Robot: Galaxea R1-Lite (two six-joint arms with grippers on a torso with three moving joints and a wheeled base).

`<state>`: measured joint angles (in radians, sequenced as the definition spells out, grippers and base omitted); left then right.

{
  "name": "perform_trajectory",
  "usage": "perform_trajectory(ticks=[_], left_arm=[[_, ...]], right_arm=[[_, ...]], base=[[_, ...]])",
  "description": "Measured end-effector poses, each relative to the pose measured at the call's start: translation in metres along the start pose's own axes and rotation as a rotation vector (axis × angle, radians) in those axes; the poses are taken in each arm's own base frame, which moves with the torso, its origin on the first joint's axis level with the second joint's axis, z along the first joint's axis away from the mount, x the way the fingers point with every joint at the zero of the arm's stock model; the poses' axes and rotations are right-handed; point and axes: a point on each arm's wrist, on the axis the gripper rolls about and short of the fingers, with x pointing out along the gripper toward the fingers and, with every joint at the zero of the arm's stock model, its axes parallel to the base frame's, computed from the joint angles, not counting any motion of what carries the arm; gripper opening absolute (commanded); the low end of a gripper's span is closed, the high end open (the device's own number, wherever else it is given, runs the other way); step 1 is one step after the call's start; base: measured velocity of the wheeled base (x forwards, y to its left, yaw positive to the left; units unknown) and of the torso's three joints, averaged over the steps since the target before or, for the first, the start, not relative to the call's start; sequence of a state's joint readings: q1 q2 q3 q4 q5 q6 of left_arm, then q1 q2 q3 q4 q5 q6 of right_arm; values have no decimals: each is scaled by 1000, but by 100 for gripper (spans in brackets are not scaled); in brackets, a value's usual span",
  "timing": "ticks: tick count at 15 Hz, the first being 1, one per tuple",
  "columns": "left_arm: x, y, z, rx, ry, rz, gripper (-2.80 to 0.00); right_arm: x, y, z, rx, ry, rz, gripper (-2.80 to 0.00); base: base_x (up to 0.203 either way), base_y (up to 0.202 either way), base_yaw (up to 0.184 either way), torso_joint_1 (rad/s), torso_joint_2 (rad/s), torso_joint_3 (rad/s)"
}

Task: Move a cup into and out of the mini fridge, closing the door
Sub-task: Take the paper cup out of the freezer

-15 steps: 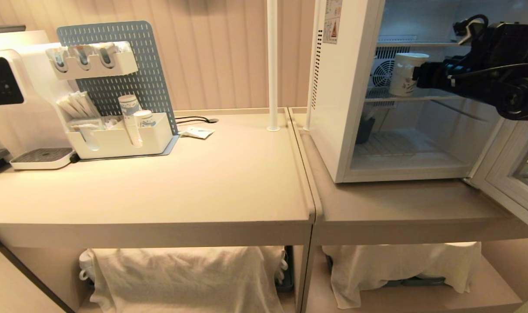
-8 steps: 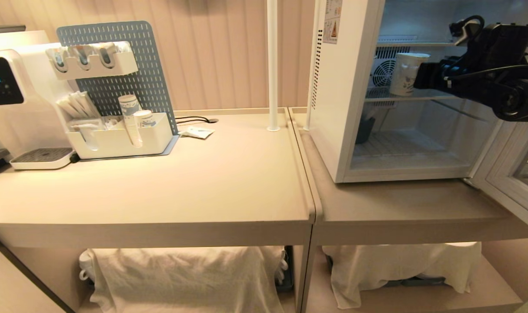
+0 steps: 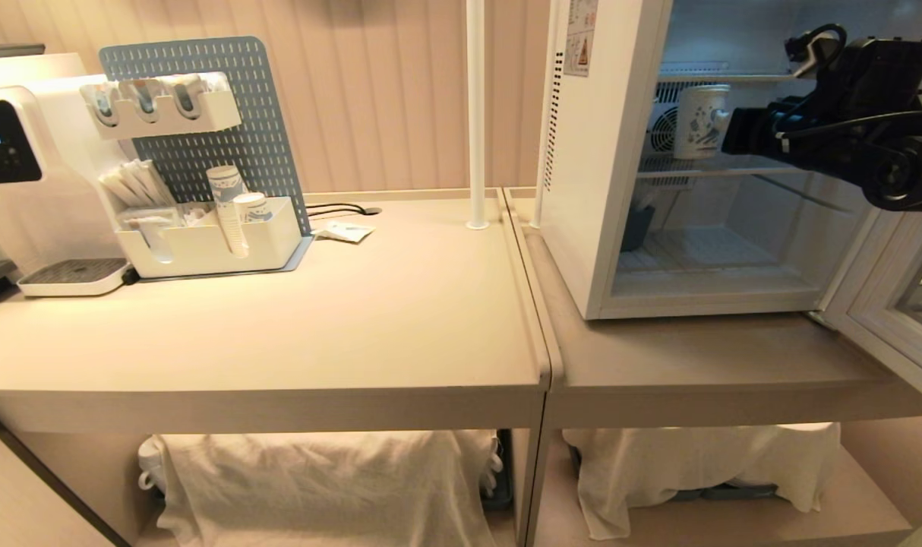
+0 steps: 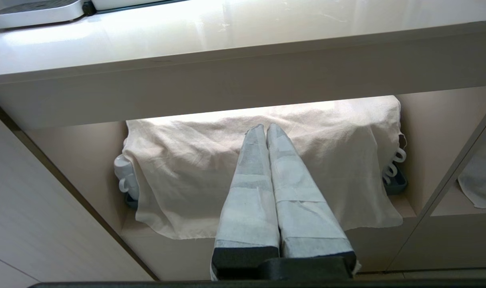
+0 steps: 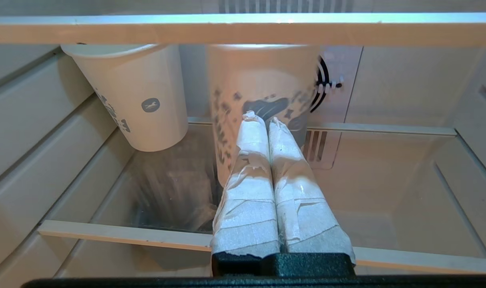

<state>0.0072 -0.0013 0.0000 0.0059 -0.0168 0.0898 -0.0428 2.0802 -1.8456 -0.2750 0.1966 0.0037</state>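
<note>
Cup [image 5: 263, 108] with the blue swirling print stands upright on the middle glass shelf [image 3: 723, 172] of the mini fridge [image 3: 605, 190], in front of the round rear fan. A second white cup [image 5: 137, 96] with a small round emblem sits beside it, on the same shelf. The right claw [image 5: 260, 120] reaches inside the fridge with its two taped fingers pressed together on nothing, tips right at the printed cup's side. With the fingers together like that, any push forward would likely shove or tip the light cup into the fan wall or the neighbour cup. The door [image 3: 886, 304] stands swung open beside the fridge, on the arm's side, so the arm could catch it when pulling out. The left claw [image 4: 264, 132], also closed and empty, hangs parked below the desk [image 3: 279, 327] edge, far from the fridge.
</note>
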Motion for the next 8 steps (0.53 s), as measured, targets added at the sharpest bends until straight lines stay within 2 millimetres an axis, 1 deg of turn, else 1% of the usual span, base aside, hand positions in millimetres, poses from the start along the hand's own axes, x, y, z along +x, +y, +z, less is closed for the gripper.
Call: perform_trajectory(ticks=[8], left_arm=[[0, 0, 0, 0, 0, 0, -280]], right_arm=[[-7, 2, -4, -34, 32, 9, -280]], base=[[0, 0, 0, 0, 0, 0]])
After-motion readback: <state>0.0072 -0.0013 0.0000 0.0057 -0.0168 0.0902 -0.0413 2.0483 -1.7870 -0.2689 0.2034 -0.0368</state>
